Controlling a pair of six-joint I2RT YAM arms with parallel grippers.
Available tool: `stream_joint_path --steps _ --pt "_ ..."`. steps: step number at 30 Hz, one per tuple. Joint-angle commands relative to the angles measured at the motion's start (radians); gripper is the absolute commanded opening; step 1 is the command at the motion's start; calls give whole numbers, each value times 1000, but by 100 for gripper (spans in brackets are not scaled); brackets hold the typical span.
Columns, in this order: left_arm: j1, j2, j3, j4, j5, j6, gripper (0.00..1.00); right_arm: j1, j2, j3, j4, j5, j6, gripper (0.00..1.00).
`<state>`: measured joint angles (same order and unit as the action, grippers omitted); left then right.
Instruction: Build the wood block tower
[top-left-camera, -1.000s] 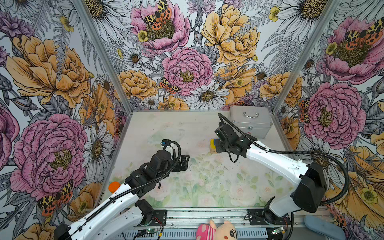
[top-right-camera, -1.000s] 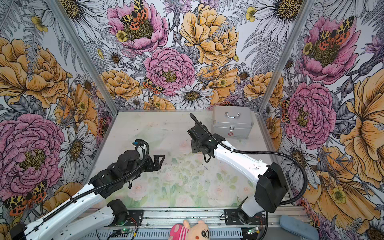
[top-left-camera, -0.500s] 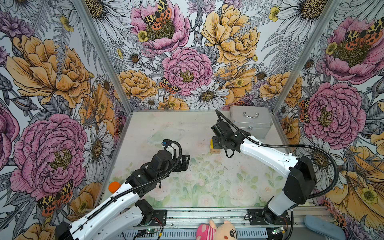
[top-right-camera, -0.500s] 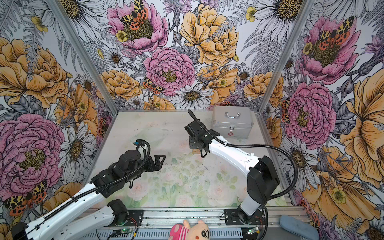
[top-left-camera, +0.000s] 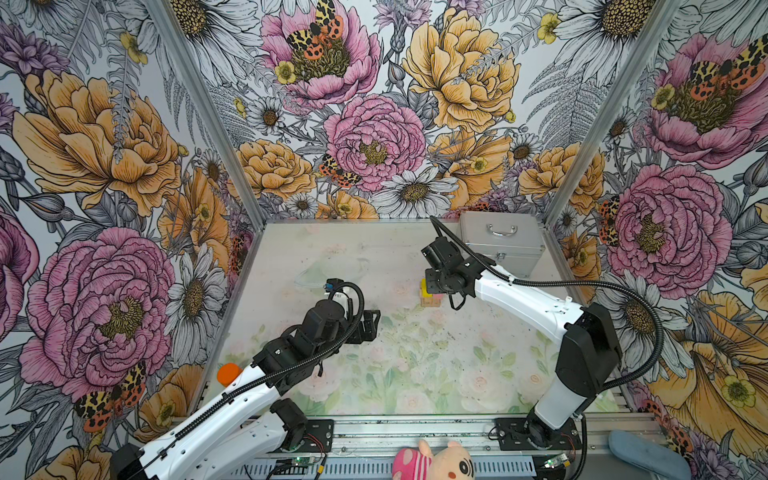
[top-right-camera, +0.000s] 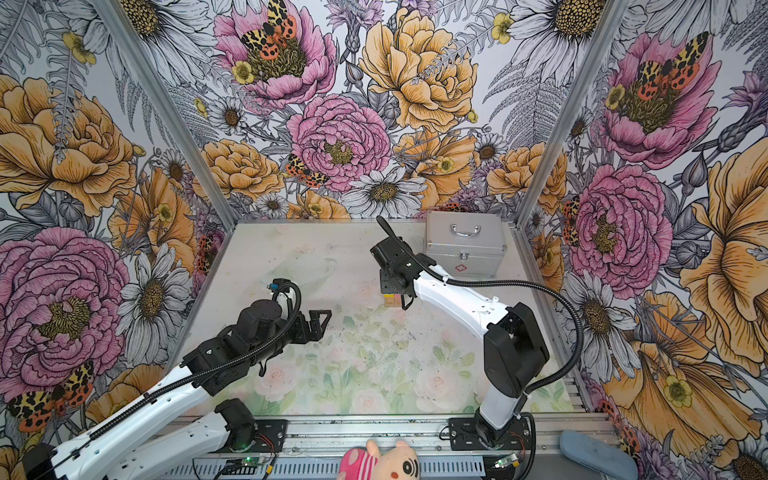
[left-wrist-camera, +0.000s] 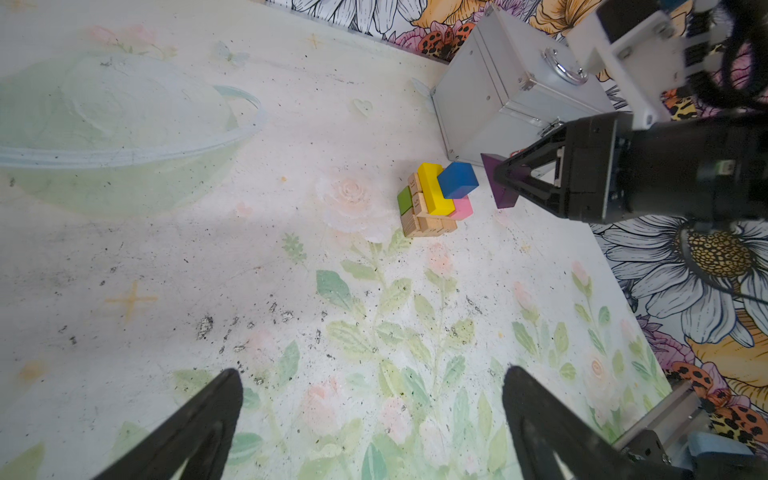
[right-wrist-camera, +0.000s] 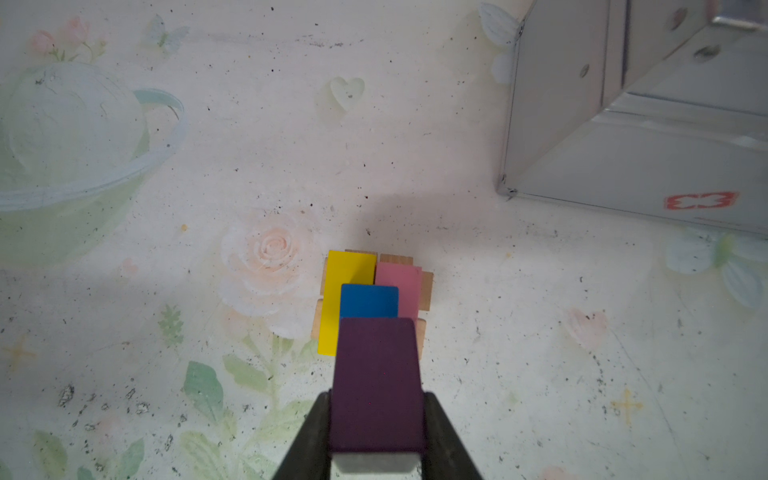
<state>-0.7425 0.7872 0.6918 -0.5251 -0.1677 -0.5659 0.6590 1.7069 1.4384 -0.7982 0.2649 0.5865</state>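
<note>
Nearest, nothing new: still parked at 8 o'clock from the tower, with the left gripper spread wide and empty. Farther in, stacked as tan bars below, a green piece at one side, a yellow bar and a pink bar laid across, and a blue block on top. Over the last second, pushed in toward 10 o'clock with the right arm, elbow lifted, so as to bring the right gripper over the stack. Clamped narrow on a purple block, hung close by the blue block with a gap showing between them in the left wrist view. Means, probably, the cap piece in hand, with only lining up, lowering and letting go left. Beyond, at 2 o'clock from the stack, the silver case, apart from it all.
</note>
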Motion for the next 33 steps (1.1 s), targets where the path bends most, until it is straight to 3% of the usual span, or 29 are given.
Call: stream_joint_path --steps 1,17,21,26,33 --pt "-2 7 -11 33 -19 29 99 -12 23 42 1 -3 15 29" --pt "2 30 -8 49 0 47 99 -29 66 71 1 -12 10 29" --pt "0 43 -11 86 65 83 99 -33 75 76 0 -14 8 29" --pt "-42 81 -4 145 153 144 99 -35 82 84 2 -19 10 29" --pt "-101 146 12 157 150 185 99 -37 98 105 1 -26 8 29"
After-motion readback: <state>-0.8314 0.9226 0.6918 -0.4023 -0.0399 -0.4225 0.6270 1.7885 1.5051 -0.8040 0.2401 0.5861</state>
